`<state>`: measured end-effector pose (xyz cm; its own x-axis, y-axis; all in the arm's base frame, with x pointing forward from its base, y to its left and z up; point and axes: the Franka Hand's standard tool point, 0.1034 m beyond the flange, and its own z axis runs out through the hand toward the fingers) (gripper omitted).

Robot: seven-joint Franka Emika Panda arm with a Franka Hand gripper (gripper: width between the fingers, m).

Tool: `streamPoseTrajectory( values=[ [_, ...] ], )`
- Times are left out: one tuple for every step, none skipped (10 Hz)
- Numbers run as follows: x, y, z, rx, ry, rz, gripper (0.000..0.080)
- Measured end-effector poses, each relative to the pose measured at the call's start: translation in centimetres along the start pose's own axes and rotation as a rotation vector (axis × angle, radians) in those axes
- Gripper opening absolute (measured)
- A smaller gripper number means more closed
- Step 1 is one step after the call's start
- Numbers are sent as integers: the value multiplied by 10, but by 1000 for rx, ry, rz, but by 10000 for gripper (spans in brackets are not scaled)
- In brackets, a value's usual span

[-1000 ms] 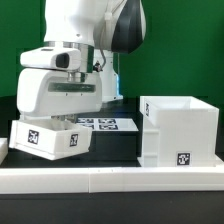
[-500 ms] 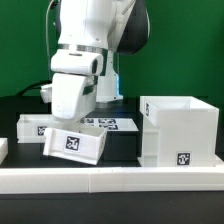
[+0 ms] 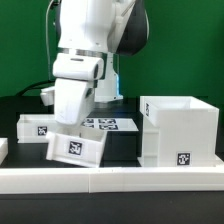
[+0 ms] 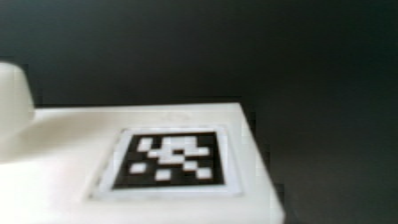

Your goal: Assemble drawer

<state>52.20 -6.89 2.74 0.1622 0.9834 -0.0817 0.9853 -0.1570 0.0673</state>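
Observation:
The large white housing (image 3: 180, 132) stands open-topped at the exterior view's right, with a tag low on its front. One small white tray (image 3: 78, 148) hangs tilted just under my gripper (image 3: 68, 128), tag facing the camera; the fingertips are hidden behind its wall. The gripper looks shut on this tray. A second small tray (image 3: 34, 127) sits on the table at the exterior view's left, apart from the first. In the wrist view the held tray's tagged face (image 4: 173, 160) fills most of the frame's lower half, blurred, and no fingers show.
The marker board (image 3: 112, 124) lies flat on the black table behind the held tray. The white rim (image 3: 120, 178) runs along the table's front edge. A dark gap separates the held tray from the housing.
The hand has turned a little and now points down. The held tray has moved toward the exterior view's right and tilted further. The second tray now shows at the left.

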Motion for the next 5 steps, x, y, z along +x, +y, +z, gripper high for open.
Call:
streamPoseTrajectory(
  values=[
    [6, -2, 0, 7, 2, -10, 41],
    [9, -4, 1, 50, -3, -14, 41],
    [16, -3, 0, 77, -4, -25, 41],
    [22, -3, 0, 78, 0, -22, 41],
    [24, -3, 0, 86, 1, -25, 41]
  ],
)
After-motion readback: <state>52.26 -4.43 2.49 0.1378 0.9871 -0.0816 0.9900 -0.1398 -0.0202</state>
